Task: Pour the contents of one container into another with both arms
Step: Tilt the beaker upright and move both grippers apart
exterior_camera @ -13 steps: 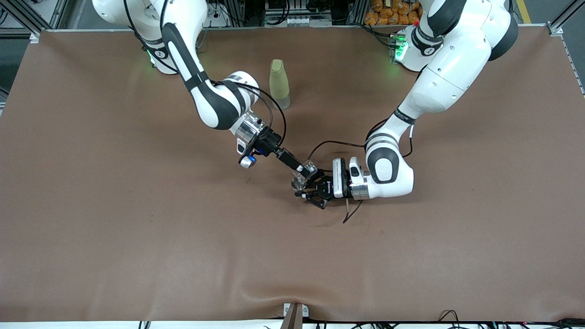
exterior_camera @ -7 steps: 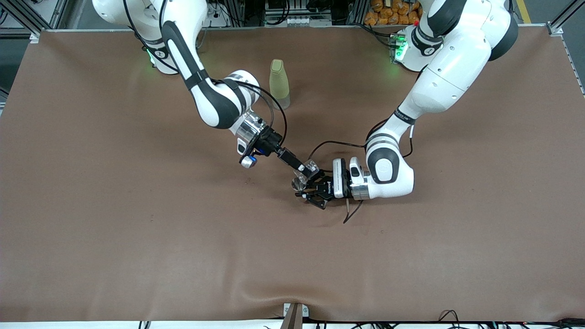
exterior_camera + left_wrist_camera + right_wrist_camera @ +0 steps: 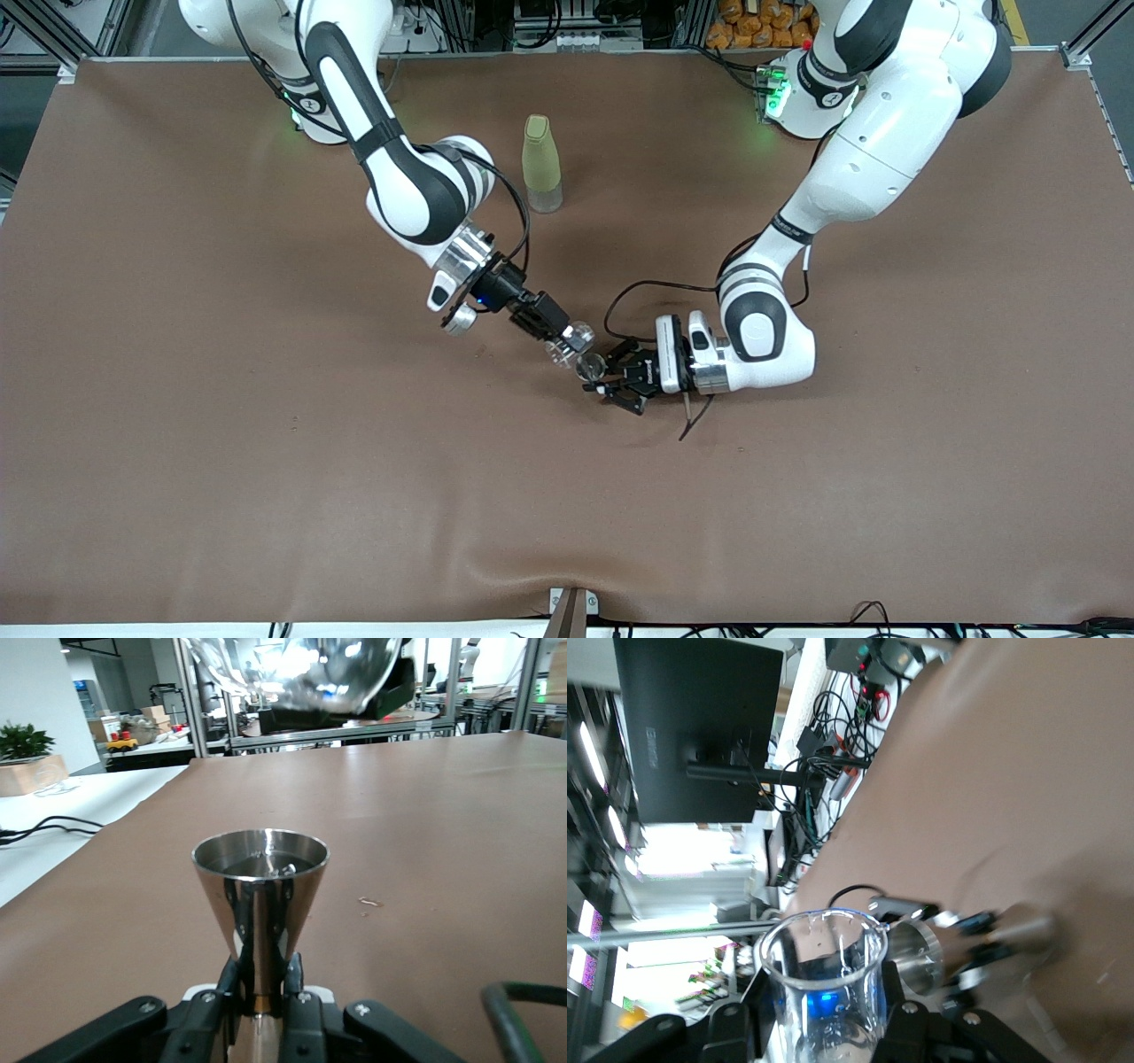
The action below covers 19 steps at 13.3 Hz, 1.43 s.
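Gripping the jigger (image 3: 592,364) at its narrow waist, the left gripper (image 3: 611,379) sat low over the middle of the tabletop (image 3: 266,461), its black fingers (image 3: 232,992) pressed together on the metal. That jigger was polished silver, two cones joined at a pinch, its round rim upright and mirror-bright in the left wrist view (image 3: 260,895); it hung in the air above the brown cloth. The right gripper (image 3: 558,341) was clamped on the cup (image 3: 574,337), a small, colourless, see-through glass with a thin round lip, which the right wrist view (image 3: 824,983) showed between the dark fingers (image 3: 899,1028). The cup was tipped on its side just beside and above the jigger's rim, and its curved clear bottom filled the top of the left wrist view (image 3: 297,669). Near the edge where the arms' bases stood, about midway between them, a tall pale yellow-green bottle (image 3: 541,164) with a matte, rounded shoulder stood upright, well apart from both grippers. The cloth over the tabletop was smooth and dull brown, with a few soft wrinkles near the camera's edge. Compared with half a second earlier, the right wrist had drawn back toward its own end and rolled, carrying the cup off from over the left gripper's fingers, while the left gripper and jigger had shifted slightly toward the left arm's end; the bottle had not moved.
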Motion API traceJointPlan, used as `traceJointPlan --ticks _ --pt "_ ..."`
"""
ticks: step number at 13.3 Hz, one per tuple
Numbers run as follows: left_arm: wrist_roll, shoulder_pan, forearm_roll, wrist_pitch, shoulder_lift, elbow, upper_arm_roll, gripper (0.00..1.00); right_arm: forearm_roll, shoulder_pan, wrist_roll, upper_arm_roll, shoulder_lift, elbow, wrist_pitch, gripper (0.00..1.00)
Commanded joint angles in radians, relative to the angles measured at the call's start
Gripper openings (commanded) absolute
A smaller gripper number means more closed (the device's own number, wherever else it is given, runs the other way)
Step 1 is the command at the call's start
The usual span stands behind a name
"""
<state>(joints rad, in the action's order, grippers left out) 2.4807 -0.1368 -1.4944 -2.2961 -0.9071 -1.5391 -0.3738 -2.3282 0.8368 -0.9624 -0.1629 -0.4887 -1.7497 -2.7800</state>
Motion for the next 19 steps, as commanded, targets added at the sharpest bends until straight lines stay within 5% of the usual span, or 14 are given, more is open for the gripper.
traceJointPlan --ticks 1,4,9,16,19 --pt "-0.006 0.055 -0.009 0.024 0.043 -0.042 -0.004 0.00 0.136 -0.050 -0.039 0.006 0.025 -0.025 0.011 0.00" --pt "-0.008 0.141 0.055 0.108 0.071 -0.084 -0.004 0.00 0.343 -0.137 -0.085 0.006 0.021 -0.045 0.095 0.00" --pt "-0.014 0.314 0.218 0.289 0.103 -0.133 -0.004 0.00 0.516 -0.361 -0.381 0.006 -0.002 -0.126 0.412 0.00" --pt "-0.045 0.627 0.509 0.578 0.120 -0.147 -0.004 0.00 0.973 -0.829 -0.740 0.006 -0.082 -0.123 1.053 0.00" --pt "-0.045 0.739 0.539 0.610 0.109 -0.154 -0.002 0.00 1.140 -0.979 -1.015 0.006 -0.128 -0.081 1.143 0.00"
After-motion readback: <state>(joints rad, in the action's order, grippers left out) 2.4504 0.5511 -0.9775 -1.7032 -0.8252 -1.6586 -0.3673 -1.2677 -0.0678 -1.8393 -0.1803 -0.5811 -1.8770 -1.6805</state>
